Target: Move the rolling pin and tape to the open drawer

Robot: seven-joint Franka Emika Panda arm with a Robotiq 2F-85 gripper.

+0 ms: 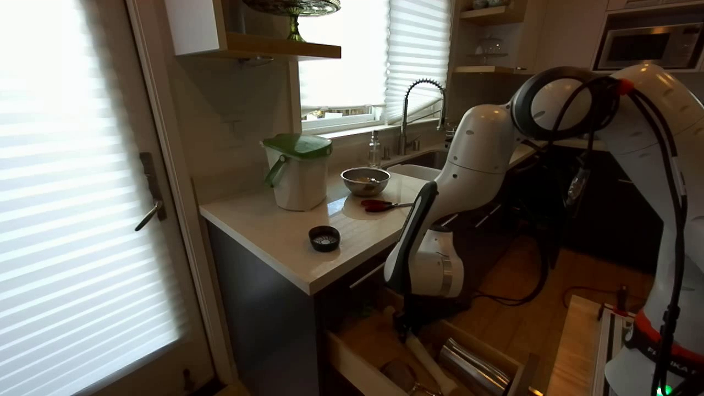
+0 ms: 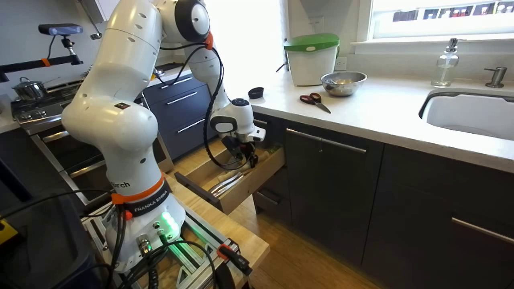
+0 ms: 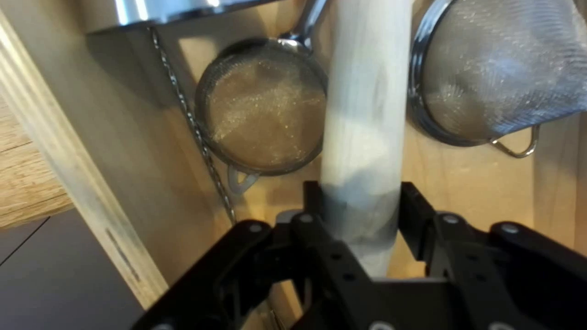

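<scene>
The tool (image 3: 360,201) pinches the rolling pin (image 3: 369,123) in the open drawer (image 3: 69,156) — tape (image 1: 324,238) on the counter (image 1: 269,234).

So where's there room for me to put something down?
The counter is bare between the scissors and the sink, and between the tape and the scissors. It's crowded where bin and bowl sit close, and in the drawer, with strainers on both sides of the rolling pin.

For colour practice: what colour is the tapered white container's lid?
The lid is green, clearest in an exterior view.
</scene>
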